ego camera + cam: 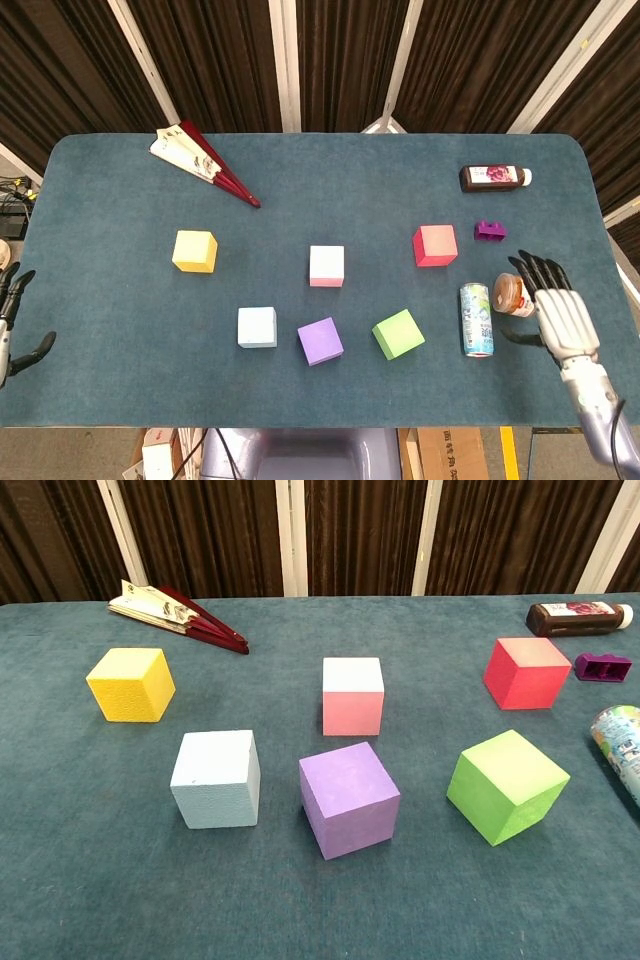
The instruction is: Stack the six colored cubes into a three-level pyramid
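Note:
Six cubes lie apart on the blue table: yellow [194, 251] [131, 684], pink [326, 266] [353, 696], red [435, 246] [526, 672], light blue [257, 327] [216, 778], purple [320, 341] [349, 798] and green [398, 334] [506, 785]. My right hand [560, 318] hovers open at the table's right edge, fingers spread, right of the can and over the jar. Just off the left edge my left hand [12, 320] is open and holds nothing. Neither hand shows in the chest view.
A drink can [476, 320] [621, 737] lies on its side right of the green cube, with a small jar [510, 294] beside it. A purple block [490, 230] [603, 666] and a dark bottle [493, 178] [580, 617] are at far right. A folded fan [203, 161] [176, 613] lies back left.

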`<action>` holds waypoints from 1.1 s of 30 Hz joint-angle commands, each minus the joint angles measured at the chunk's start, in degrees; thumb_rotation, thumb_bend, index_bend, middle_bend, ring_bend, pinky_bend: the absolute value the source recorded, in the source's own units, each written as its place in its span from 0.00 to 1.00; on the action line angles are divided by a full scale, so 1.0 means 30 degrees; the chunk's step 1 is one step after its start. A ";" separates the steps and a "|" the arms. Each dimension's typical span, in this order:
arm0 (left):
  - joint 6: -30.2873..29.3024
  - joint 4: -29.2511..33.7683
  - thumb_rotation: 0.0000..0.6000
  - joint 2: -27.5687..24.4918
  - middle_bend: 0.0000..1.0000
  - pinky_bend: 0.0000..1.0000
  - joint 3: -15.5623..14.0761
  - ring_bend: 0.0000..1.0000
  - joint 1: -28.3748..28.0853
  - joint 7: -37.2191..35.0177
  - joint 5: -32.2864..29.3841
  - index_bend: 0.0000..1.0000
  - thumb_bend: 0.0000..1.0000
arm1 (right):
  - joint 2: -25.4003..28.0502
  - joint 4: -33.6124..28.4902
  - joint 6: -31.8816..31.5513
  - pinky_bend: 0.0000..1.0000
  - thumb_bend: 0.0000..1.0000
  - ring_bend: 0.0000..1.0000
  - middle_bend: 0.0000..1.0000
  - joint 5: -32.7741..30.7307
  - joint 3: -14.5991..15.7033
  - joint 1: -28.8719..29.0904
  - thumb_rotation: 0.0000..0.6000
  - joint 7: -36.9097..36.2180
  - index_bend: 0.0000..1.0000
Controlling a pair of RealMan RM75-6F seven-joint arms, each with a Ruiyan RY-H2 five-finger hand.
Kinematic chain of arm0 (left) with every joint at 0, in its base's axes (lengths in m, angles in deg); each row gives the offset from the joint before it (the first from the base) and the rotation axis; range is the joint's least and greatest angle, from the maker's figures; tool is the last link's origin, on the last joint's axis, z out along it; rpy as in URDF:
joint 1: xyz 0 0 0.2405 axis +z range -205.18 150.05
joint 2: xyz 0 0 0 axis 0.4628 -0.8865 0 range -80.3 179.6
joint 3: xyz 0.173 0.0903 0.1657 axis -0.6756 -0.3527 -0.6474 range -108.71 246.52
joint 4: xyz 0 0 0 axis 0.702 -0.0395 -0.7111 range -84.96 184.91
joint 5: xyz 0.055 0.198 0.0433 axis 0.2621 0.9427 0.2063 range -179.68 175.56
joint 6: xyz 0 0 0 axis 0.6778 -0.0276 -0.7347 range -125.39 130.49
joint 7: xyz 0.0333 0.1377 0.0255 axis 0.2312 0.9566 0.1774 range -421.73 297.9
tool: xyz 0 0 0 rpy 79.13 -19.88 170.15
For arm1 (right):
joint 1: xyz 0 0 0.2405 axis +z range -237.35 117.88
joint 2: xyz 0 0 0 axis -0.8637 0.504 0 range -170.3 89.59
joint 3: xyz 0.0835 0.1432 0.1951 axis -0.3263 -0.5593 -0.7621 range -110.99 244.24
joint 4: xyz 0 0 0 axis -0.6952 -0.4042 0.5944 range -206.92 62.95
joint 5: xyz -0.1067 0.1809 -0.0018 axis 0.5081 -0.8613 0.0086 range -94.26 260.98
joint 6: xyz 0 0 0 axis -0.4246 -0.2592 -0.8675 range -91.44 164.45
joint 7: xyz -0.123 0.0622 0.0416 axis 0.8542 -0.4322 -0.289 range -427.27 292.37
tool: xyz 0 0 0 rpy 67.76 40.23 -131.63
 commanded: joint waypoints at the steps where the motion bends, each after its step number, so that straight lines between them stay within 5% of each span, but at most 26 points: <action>1: -0.0204 -0.0083 1.00 0.0129 0.00 0.03 0.0021 0.00 -0.0031 0.0043 0.0264 0.10 0.32 | 0.1378 -0.1374 0.3213 0.00 0.11 0.01 0.06 -0.2611 -0.1382 0.2384 1.00 0.1501 0.10; 8: -0.1160 -0.0903 1.00 0.0671 0.00 0.03 0.0328 0.00 0.0029 -0.0449 0.0747 0.10 0.32 | 0.1171 -0.1337 0.6782 0.00 0.11 0.01 0.06 -0.6962 -0.2341 0.5647 1.00 0.3746 0.10; 19: -0.0896 -0.1029 1.00 0.0691 0.00 0.03 0.0748 0.00 0.0015 -0.0444 -0.0222 0.10 0.32 | -0.1238 0.1796 0.9131 0.00 0.11 0.01 0.06 -1.3734 -0.1386 1.0355 1.00 0.7850 0.11; 33: -0.0891 -0.0983 1.00 0.0807 0.00 0.03 0.0954 0.00 0.0066 0.0123 -0.0722 0.10 0.32 | -0.3933 0.6014 1.0688 0.00 0.11 0.01 0.11 -1.7188 0.0138 1.3273 1.00 0.8968 0.19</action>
